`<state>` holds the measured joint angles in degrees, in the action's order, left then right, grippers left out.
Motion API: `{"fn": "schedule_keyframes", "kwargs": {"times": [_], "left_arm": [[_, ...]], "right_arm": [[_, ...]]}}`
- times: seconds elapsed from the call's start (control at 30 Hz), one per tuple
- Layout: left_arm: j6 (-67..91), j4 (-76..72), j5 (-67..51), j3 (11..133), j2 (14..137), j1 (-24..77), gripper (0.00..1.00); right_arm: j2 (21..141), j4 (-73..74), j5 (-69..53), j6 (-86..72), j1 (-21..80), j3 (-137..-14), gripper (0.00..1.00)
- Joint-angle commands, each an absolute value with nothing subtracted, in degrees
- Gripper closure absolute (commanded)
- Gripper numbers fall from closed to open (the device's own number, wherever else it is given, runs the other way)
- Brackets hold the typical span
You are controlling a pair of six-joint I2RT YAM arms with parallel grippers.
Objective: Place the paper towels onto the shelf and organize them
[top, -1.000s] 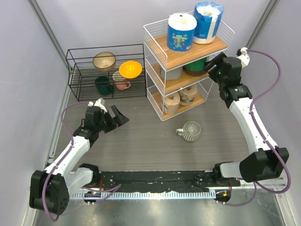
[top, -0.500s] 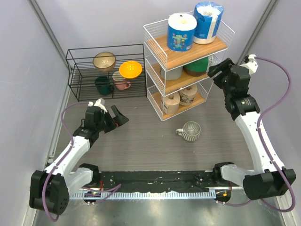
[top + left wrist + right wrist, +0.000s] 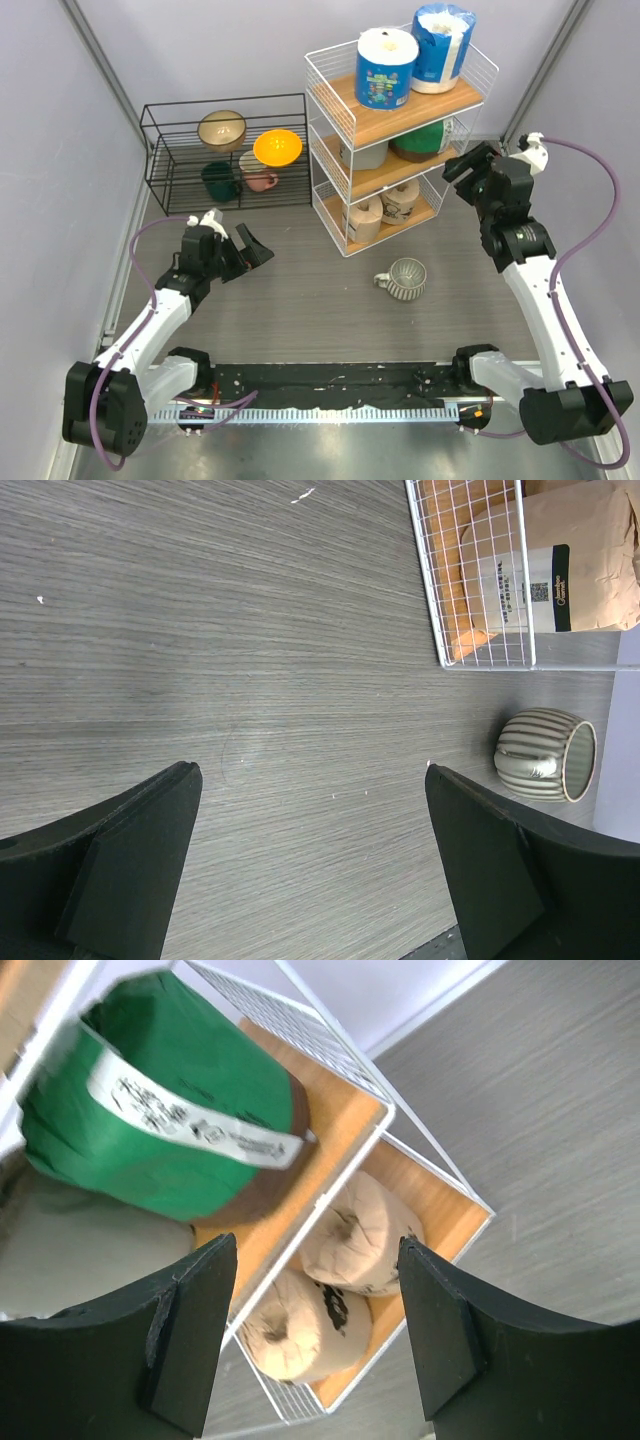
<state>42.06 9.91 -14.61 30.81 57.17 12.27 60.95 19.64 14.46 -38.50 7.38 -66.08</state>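
Right tool [image 3: 312, 1250] backed off shelf [image 3: 385, 121] | jaws half apart, empty | left tool [image 3: 310, 780] wide, empty

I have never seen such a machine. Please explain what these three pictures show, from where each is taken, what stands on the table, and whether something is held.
These are two robot arms at the near edge of a grey table, each ending in a two-finger gripper. The wide picture is from a camera above and behind them. The other two are from wrist cameras; the black shapes there are the gripper fingers. On the table stand a white wire shelf, a black wire rack with bowls, and a striped mug. On the shelf are two blue-wrapped paper towel rolls on top, a green roll and a grey roll in the middle, and two tan rolls at the bottom. The left gripper and the right gripper are open and empty.
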Motion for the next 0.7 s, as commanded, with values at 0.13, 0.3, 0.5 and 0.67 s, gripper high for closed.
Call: {"fn": "schedule_keyframes", "kwargs": {"times": [0.13,0.3,0.5,0.67], "left_arm": [[42.54,8.44,-15.65,31.20,57.22,12.39,0.00],[42.54,8.44,-15.21,31.55,58.01,12.39,0.00],[41.92,11.25,-13.62,33.40,59.76,12.39,0.00],[41.31,12.73,-12.13,34.45,60.64,12.39,0.01]], "right_arm": [[47.92,22.32,14.50,-31.47,7.21,-56.70,0.26],[35.79,29.34,12.39,-31.11,7.21,-50.28,0.23],[24.90,39.28,14.41,-32.34,7.21,-46.06,0.20],[20.31,40.17,12.48,-35.33,7.21,-42.19,0.20]]}}
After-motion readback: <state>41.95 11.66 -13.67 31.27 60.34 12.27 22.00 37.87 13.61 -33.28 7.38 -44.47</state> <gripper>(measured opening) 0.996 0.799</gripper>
